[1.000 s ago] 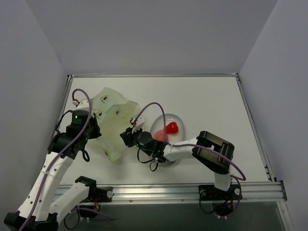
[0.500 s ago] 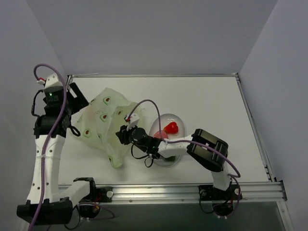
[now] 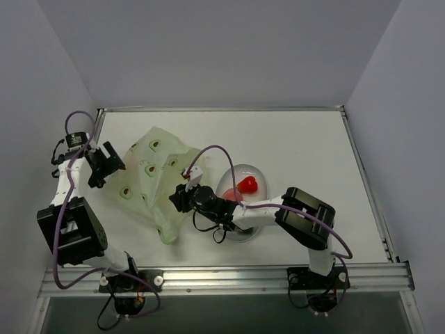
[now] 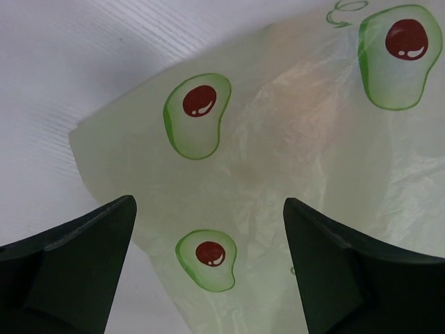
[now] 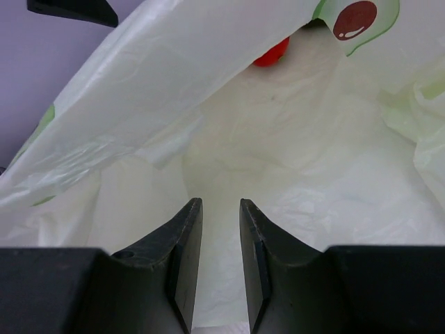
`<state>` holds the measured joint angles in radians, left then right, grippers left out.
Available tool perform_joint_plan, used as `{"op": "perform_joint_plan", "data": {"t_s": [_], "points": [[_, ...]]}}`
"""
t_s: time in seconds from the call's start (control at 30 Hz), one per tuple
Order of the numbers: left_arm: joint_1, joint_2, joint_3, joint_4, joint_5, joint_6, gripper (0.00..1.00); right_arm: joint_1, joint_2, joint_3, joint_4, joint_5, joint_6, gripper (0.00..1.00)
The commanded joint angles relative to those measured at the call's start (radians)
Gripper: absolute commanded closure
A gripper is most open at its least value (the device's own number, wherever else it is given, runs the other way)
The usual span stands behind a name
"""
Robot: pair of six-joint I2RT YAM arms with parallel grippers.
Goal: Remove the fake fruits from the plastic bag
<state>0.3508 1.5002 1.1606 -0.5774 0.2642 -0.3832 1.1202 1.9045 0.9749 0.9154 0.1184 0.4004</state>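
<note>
R gripper [image 5: 220,205], jaws narrow w/ nothing visibly between, sits in the plastic bag [image 5: 292,160] mouth. Red fruit [image 5: 272,52] lies ahead, deeper in, slightly right. L gripper [image 4: 208,203], wide & empty, hovers over bag's outer corner; R arm is nearer.

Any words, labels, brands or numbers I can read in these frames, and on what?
No readable text anywhere.
On the plastic bag: only printed avocado-half pictures, no words.
In the left wrist view, a green squiggle printed on the bag at the top edge: cut off, illegible.
</note>
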Motion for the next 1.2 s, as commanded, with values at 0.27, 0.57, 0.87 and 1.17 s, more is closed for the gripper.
{"op": "perform_joint_plan", "data": {"t_s": [0.27, 0.57, 0.87, 1.17], "points": [[-0.003, 0.259, 0.162, 0.068, 0.133, 0.170, 0.17, 0.007, -0.059, -0.002, 0.016, -0.048, 0.011, 0.76], [-0.016, 0.262, 0.159, 0.186, 0.109, 0.170, 0.70, 0.009, -0.022, 0.004, 0.031, -0.071, 0.026, 0.76], [-0.029, 0.121, 0.105, 0.293, 0.179, 0.103, 0.98, 0.004, -0.027, 0.012, 0.028, -0.037, 0.028, 0.76], [-0.050, -0.089, -0.027, 0.393, 0.248, -0.018, 0.98, -0.020, -0.006, 0.039, -0.036, 0.066, 0.021, 0.76]]}}
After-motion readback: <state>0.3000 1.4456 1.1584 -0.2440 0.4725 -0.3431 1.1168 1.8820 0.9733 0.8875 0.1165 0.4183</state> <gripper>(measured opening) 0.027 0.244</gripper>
